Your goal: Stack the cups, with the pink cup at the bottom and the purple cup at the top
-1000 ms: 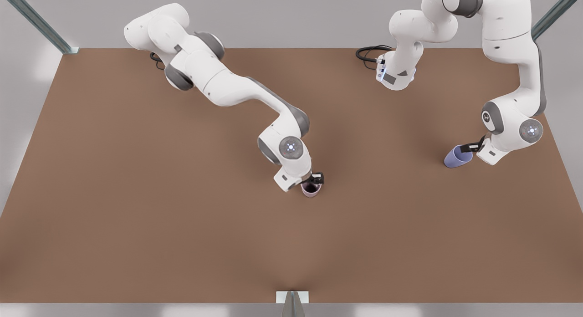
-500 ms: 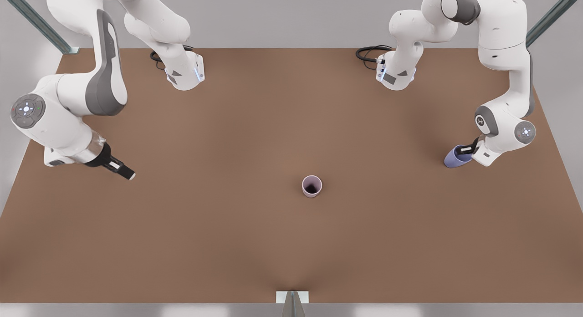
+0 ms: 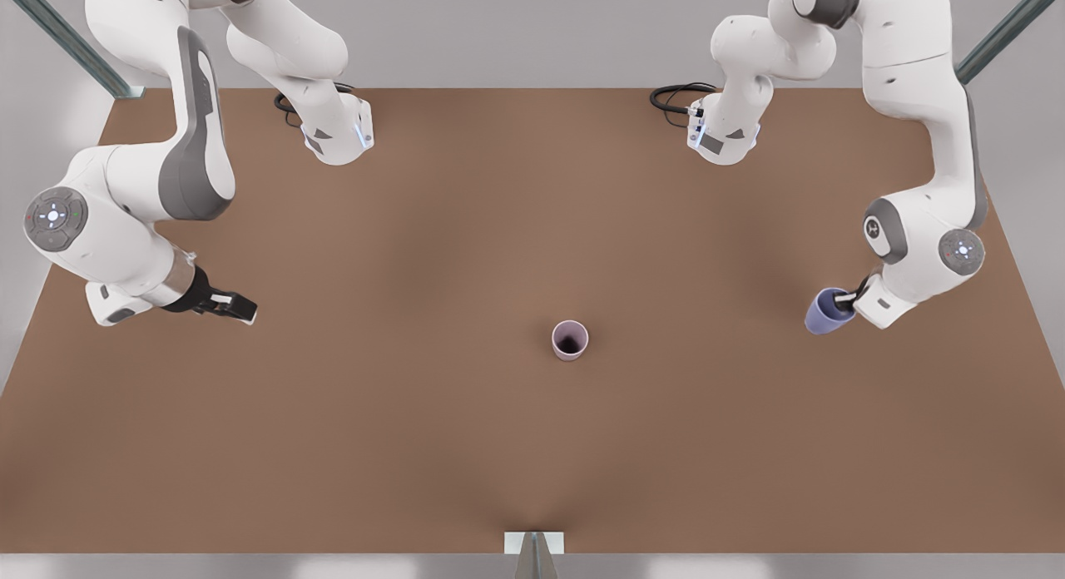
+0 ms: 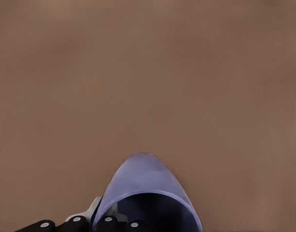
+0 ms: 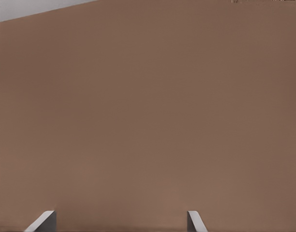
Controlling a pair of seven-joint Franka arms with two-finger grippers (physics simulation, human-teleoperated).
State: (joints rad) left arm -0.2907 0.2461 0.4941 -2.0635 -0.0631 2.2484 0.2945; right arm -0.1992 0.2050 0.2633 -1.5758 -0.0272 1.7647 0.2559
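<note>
Brown counter [image 3: 416, 446] is stretching bare around the pink cup [image 3: 570, 340], which is standing upright near the middle, well apart from both of my arms. At the front view's right my left tool [image 3: 847, 297] is clamping the purple cup [image 3: 825, 311] by its rim, the cup tilting, elbow bent high. At the front view's left my right tool [image 3: 237, 306] is waiting over the counter, fingers [image 5: 42, 221] apart, forearm reaching inward.

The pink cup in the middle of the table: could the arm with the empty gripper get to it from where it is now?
Probably yes. The right gripper is open and holds nothing, and only bare table lies between it and the upright pink cup. The left gripper, holding the purple cup, is off to the other side.
</note>
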